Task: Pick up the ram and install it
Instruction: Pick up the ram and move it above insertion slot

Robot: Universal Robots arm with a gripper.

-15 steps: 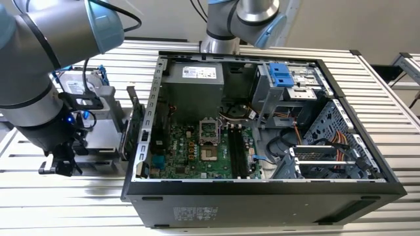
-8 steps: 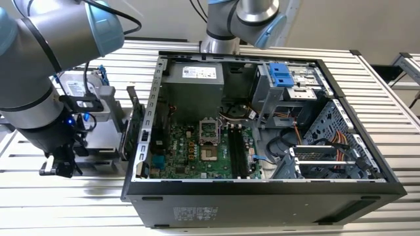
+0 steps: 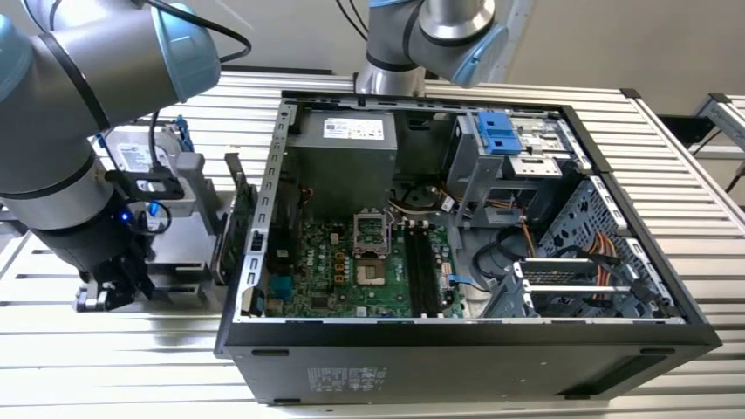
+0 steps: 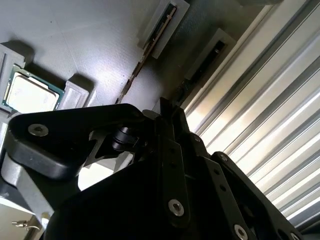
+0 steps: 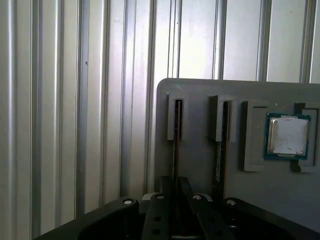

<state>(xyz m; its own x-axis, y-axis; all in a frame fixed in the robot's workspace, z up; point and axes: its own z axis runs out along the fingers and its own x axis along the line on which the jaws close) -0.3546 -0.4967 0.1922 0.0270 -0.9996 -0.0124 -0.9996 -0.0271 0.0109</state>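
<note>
Picking up: my gripper (image 5: 176, 189) straddles the ram (image 5: 176, 135) in the grey tray (image 5: 197, 165) (clamped or not, I cannot tell); lifting needs a straight pull.

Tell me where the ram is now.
In the first wrist view, the ram stands on edge in a slot of the grey tray, just ahead of the end effector, beside a second stick.

Bright, even light, with glare streaking the ribbed table (image 4: 272, 125).
</note>
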